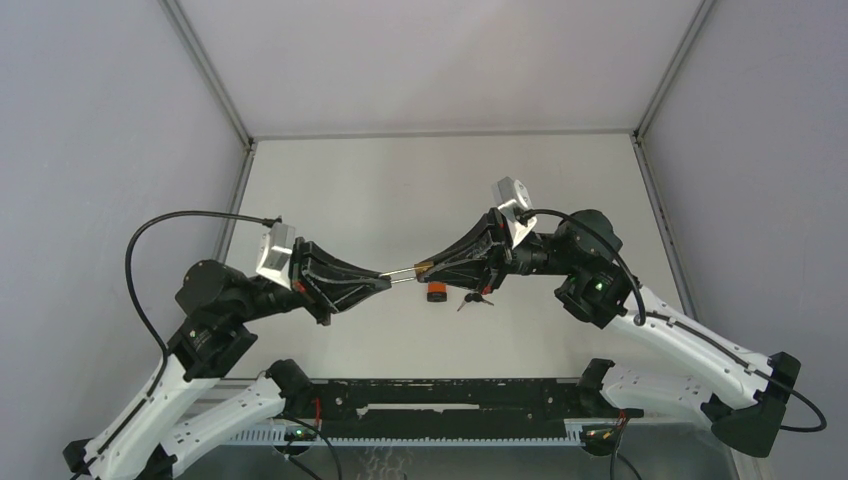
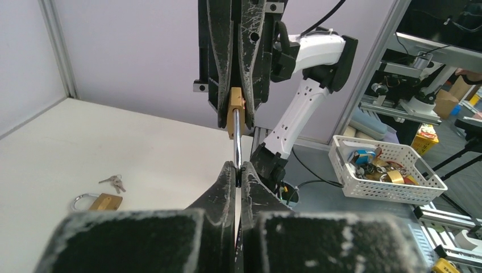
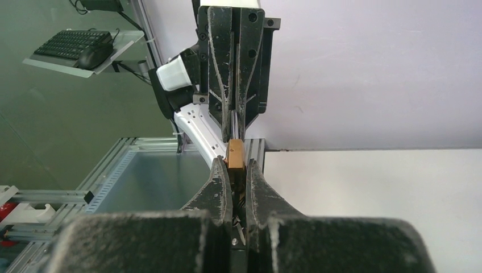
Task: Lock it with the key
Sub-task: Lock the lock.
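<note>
Padlock hung in mid-air between the arms: left fingers pressed tight on its steel shackle, right fingers pinching the brass body. Trouble looked likely if the two pulled off-line: the thin shackle could slip or twist out, and the keys lay on the desk below, in neither grip.

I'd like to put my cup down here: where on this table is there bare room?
Crowded in the middle: the left tool and right tool grip one padlock in the air, a second padlock and keys lying close by. Beyond them, the table is bare up to the back wall.
</note>
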You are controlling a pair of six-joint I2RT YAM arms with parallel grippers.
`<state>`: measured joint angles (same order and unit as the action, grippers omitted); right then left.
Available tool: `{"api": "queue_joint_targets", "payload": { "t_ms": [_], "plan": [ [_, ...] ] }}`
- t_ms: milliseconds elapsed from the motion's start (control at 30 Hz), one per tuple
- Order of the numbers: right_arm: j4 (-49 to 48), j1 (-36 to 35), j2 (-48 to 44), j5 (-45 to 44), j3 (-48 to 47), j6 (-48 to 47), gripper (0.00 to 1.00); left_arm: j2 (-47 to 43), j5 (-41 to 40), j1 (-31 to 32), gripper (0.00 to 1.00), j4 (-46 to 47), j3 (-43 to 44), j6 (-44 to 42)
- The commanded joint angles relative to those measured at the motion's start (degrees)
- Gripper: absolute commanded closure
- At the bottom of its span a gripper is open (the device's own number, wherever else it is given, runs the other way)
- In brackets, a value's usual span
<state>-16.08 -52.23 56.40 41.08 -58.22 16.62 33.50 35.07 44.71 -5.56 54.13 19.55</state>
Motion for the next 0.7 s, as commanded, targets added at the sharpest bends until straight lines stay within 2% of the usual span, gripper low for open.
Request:
{"api": "queue_joint_targets", "payload": {
  "t_ms": [0, 133, 467, 667],
  "plan": [
    [-3.52, -1.31, 1.92, -1.53, -0.47, -1.26, 1.0, 0.69, 0.28, 2.21, 1.0, 8.22, -0.48, 1.17],
    [-6.07, -3.05, 3.77, -2.59, -0.48, -0.43, 1.0, 0.4, -1.13, 2.81, 1.0, 10.54, -1.97, -2.31],
    [-12.12, -5.36, 5.82, -5.98, -0.43, 1.6, 1.0, 1.94, -3.06, 3.25, 1.0, 9.01, -6.58, -3.56],
    [-9.66, -6.87, 7.21, -9.52, -0.46, -0.37, 1.0, 3.52, -2.92, 5.29, 1.0, 10.31, -7.36, -4.1]
  ]
}}
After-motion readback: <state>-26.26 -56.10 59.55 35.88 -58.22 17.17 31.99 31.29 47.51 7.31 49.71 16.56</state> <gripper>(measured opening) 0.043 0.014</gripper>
